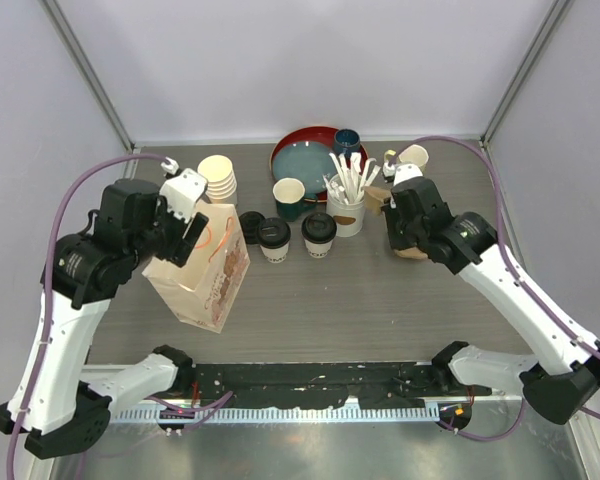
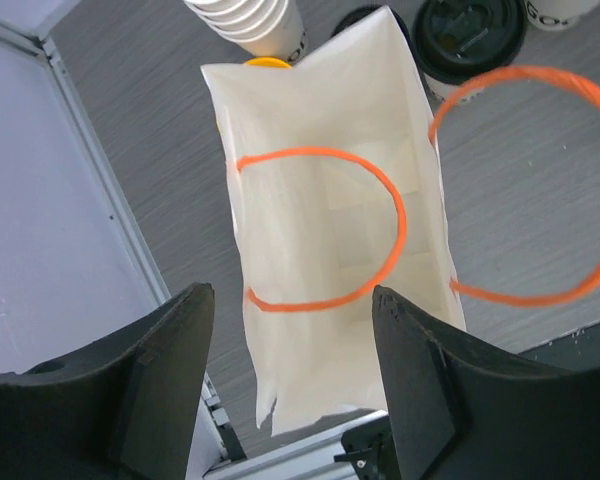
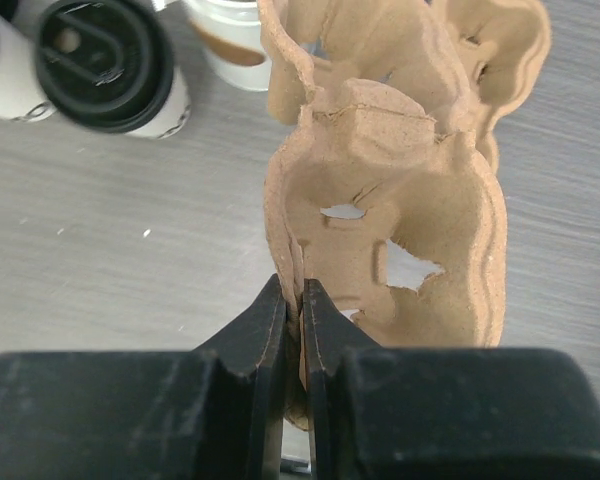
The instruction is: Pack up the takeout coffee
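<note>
**Cups at centre, carrier pinched, bag under a spread claw**

In the top view the two black-lidded takeout cups (image 1: 274, 238) (image 1: 319, 233) stand side by side at centre frame. They are just right of the tilted paper bag (image 1: 208, 275).

The left gripper (image 2: 292, 375) hangs over the bag's open mouth with its fingers spread wide (the orange handles flop apart).

Right of centre, the right gripper (image 3: 294, 325) is pressed tight on the wall of the pulp cup carrier (image 3: 400, 200).
</note>
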{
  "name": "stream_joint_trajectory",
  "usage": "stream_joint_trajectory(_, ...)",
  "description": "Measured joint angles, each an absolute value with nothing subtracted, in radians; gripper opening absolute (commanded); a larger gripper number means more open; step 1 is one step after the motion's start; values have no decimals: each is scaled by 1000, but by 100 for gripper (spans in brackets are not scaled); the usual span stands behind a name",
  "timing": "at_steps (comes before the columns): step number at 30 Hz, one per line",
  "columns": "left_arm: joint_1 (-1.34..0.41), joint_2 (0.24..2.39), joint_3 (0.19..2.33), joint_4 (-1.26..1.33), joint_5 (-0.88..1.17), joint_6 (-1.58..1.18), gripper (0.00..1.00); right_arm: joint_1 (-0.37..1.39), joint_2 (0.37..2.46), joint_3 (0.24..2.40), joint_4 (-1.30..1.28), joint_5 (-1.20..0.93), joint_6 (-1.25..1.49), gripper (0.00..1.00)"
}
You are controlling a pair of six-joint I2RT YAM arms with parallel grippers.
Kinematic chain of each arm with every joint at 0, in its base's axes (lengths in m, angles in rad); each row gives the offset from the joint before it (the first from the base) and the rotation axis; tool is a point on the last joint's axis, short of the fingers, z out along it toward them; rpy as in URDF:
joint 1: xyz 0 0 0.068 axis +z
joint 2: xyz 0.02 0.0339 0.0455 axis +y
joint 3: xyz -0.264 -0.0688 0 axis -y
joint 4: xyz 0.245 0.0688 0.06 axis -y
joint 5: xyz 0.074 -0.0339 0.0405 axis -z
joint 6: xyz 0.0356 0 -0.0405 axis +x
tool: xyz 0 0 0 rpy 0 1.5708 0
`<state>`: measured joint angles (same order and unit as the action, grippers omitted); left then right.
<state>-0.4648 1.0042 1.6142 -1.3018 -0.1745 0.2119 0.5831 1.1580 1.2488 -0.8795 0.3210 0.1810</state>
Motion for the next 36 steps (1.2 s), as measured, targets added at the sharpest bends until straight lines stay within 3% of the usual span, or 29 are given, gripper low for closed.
stream_joint_trajectory(8, -447, 1059, 1653, -1199, -237, 164, 77, 642, 1067, 1297, -990, 169, 207, 1)
stream_joint_trajectory(14, -365, 1063, 1654, -1156, -239, 156, 80, 701, 925, 1206, -839, -60, 79, 1)
stream_joint_trajectory(19, -268, 1056, 1639, -1154, -202, 158, 82, 836, 963, 1137, -741, -141, -66, 3)
stream_joint_trajectory(26, -38, 1057, 1599, -1191, 30, 197, 81, 1068, 1042, 898, -566, -155, -290, 3)
stream_joint_trajectory(31, 82, 1062, 1578, -1269, 196, 263, 82, 1079, 1040, 749, -431, -159, -424, 3)
stream_joint_trajectory(36, 95, 1036, 1587, -1326, 278, 350, 82, 1079, 1093, 695, -333, -131, -527, 3)
